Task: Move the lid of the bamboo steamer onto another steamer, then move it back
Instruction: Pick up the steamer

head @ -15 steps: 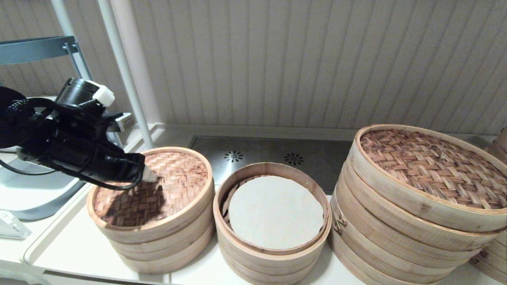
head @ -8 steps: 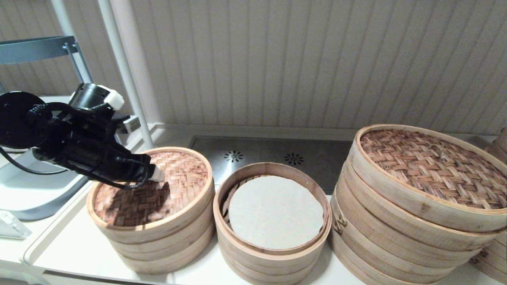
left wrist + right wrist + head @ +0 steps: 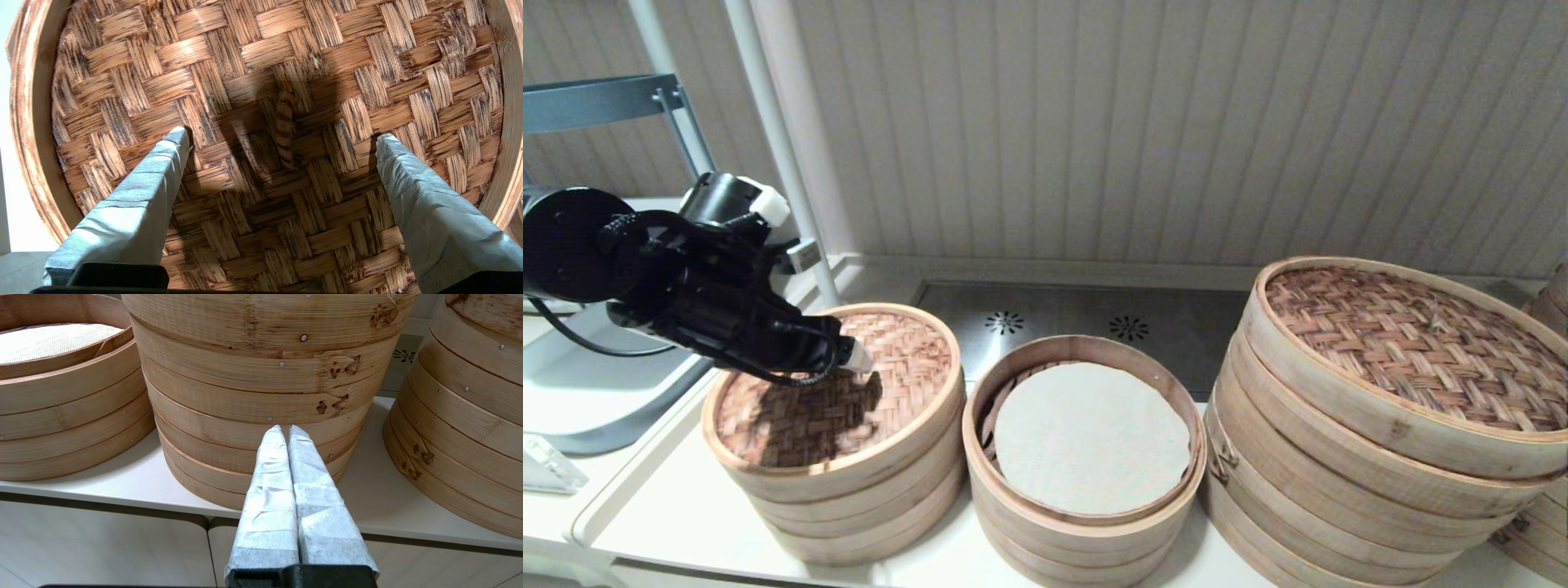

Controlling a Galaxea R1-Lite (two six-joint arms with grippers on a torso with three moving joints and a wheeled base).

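The bamboo steamer lid, reddish-brown weave with a pale rim, sits on the left small steamer stack. My left gripper hangs open just above the lid's middle. In the left wrist view its two taped fingers stand wide apart on either side of the lid's small twisted knot, and the woven lid fills the view. The other steamer, with a greyish-white liner and slats showing at its left edge, stands uncovered beside it. My right gripper is shut on nothing, low at the counter's front before the large stack.
A much larger steamer stack with a dark woven lid stands at the right; its side faces the right wrist camera. Another stack is further right. A white pole and some grey and white things lie left. A panelled wall is behind.
My left gripper has moved right and a little forward over the lid, towards its centre. The lid and the steamers have stayed where they were.
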